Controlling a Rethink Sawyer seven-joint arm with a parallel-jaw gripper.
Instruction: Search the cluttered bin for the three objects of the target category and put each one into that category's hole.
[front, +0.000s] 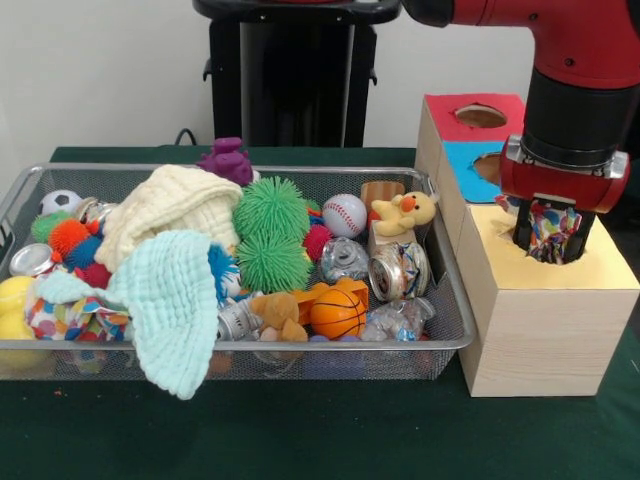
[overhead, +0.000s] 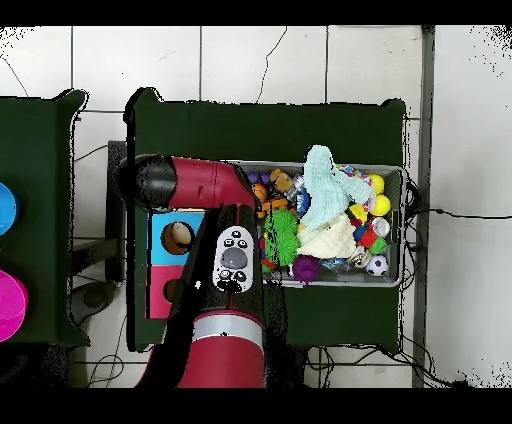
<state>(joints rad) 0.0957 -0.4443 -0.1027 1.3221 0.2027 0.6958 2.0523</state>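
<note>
Yellow-topped box (front: 540, 300) at 3 o'clock of wire bin (front: 455, 335) | pincer (front: 546, 238) pinching multicoloured cloth toy (front: 549, 226), low in the hole | risk: fabric snags on rim, drags out on retreat.

bin (front: 455, 335) left of box (front: 545, 330), cloths (front: 175, 290) on toys, arm (front: 575, 120) over box

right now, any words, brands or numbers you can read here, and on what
None can be read.
Crushed cans in the wire basket: printed labels, too blurred to read.
Button pad on the robot arm: markings too small to read.
</note>
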